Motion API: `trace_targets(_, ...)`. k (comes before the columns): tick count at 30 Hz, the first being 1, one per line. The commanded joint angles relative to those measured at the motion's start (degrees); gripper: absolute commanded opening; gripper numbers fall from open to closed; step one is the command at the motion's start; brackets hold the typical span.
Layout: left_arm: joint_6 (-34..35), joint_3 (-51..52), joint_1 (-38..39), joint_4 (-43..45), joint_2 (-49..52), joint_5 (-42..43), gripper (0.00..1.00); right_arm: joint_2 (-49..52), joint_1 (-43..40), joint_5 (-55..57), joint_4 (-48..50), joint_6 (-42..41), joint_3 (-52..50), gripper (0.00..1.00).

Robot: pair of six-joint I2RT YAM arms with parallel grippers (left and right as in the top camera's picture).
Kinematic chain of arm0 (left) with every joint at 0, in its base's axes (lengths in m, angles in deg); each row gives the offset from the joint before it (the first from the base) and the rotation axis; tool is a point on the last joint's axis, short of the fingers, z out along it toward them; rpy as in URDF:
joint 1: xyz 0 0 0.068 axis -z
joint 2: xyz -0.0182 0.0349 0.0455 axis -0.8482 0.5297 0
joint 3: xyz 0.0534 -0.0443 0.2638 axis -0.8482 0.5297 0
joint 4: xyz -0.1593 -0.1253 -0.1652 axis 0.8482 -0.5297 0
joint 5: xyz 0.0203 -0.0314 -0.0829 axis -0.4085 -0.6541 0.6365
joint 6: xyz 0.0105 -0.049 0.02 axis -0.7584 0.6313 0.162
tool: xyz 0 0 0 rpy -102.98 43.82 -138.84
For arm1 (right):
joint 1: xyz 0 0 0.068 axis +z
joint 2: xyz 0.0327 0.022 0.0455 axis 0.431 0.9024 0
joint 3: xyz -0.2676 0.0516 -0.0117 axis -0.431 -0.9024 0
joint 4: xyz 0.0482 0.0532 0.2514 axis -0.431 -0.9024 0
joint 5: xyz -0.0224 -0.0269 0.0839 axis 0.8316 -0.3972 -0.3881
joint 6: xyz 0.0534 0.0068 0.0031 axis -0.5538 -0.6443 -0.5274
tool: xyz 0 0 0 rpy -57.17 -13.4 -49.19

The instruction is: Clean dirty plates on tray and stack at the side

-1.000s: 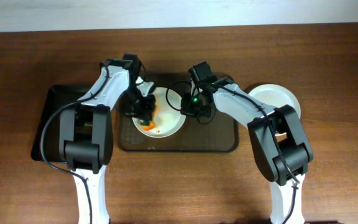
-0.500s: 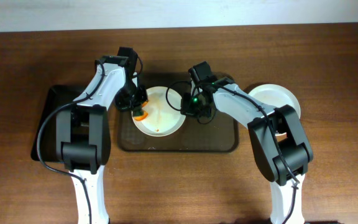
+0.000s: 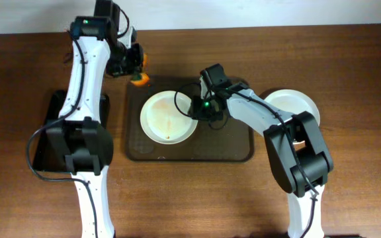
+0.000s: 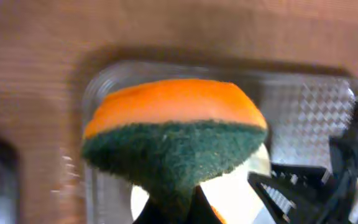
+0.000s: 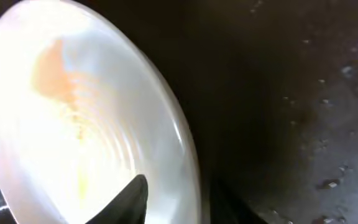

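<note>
The left gripper point(image 3: 133, 69) was pressed onto a sponge point(image 3: 139, 78), orange on one face and dark green on the other, pinching it by the lower edge in the left wrist view point(image 4: 169, 210). The sponge point(image 4: 173, 140) hung near the upper left corner of the tray point(image 3: 233, 144), apart from the plate.

The right gripper point(image 3: 201, 110) was opening at the right rim of the plate point(image 3: 166, 118). In the right wrist view point(image 5: 176, 202) one finger point(image 5: 132, 198) lay on the plate's inner face and the other sat dark beyond the rim. The plate point(image 5: 73, 124) carried a faint orange smear toward its upper left.

The plate lay on the left half of the dark brown tray, at the middle of the overhead frame. A second plate point(image 3: 297, 102) sat on the worktop point(image 3: 356, 185) just right of the tray, partly behind the right arm. A black tray point(image 3: 48, 129) lay at the left, under the left arm.
</note>
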Motion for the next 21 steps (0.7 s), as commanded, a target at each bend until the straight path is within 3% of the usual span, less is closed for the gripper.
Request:
trace_targets(1, 0.7, -2.4, 0.5, -1.8, -0.5, -11.3, 0.0, 0.7, 0.1, 1.4, -0.2, 2.7, -0.9, 0.18)
trace_targets(2, 0.7, -2.4, 0.7, -2.6, -0.5, -14.2, 0.0, 0.7, 0.6, 1.4, -1.6, 2.7, -0.9, 0.06)
trace_targets(7, 0.7, -1.9, 0.9, -4.0, -0.5, -16.8, 0.0, -5.2, 1.1, 0.9, -9.5, 6.9, -0.8, 0.04)
trace_targets(12, 0.7, 0.2, 1.4, -3.4, -0.5, -16.8, 0.0, -17.1, 4.7, 26.9, -18.5, 8.7, -0.8, 0.04)
trace_targets(17, 0.7, 0.2, 1.5, -3.2, -0.5, -16.8, 0.0, -18.0, 15.6, 57.9, -20.9, 8.4, -0.8, 0.04)
trace_targets(21, 0.7, 0.2, 1.5, -3.2, -0.5, -16.8, 0.0, -18.0, 21.2, 72.8, -18.6, 6.9, -0.8, 0.04)
